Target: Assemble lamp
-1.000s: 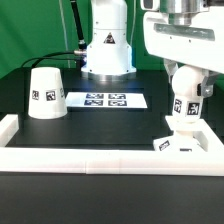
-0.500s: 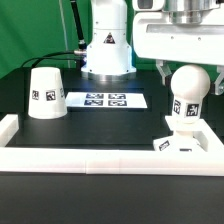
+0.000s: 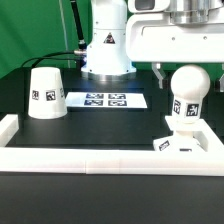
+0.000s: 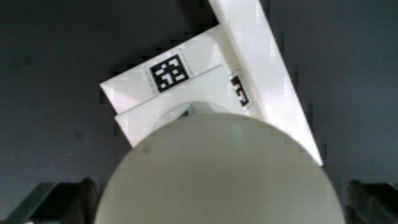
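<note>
Gripper is at the same height as a second ago, when it sat around the ball bulb. Jaws are now spread apart either side of the bulb's top, holding nothing. Bulb stands upright alone, neck in the square base, just behind the white rail at the exterior view's right. Bulb step doesn't look done; gripping the bulb again to screw it further is likely next, the shade still well apart at the left

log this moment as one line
gripper open, fingers either side of bulb | bulb upright on base | shade apart at exterior view's left, not fitted
</note>
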Robot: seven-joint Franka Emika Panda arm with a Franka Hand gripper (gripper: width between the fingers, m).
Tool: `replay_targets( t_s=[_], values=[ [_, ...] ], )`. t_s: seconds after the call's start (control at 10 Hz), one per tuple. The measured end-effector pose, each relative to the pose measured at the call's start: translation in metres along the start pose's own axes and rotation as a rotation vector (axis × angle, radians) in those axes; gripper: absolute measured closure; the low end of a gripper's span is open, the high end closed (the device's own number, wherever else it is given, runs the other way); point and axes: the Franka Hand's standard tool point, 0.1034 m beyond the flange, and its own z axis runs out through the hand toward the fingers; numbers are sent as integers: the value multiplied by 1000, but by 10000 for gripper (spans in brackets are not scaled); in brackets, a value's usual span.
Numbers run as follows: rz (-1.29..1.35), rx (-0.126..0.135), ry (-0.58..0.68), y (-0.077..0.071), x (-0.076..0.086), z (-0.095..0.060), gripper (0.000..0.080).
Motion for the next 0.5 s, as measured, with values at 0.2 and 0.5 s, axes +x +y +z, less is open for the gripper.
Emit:
replay_targets(
  t_s=[0.2, 0.5],
  values=[
    [-198, -35, 10, -3, -3, 1, 100],
    [-465, -44, 12, -3, 0, -1, 100]
  ],
)
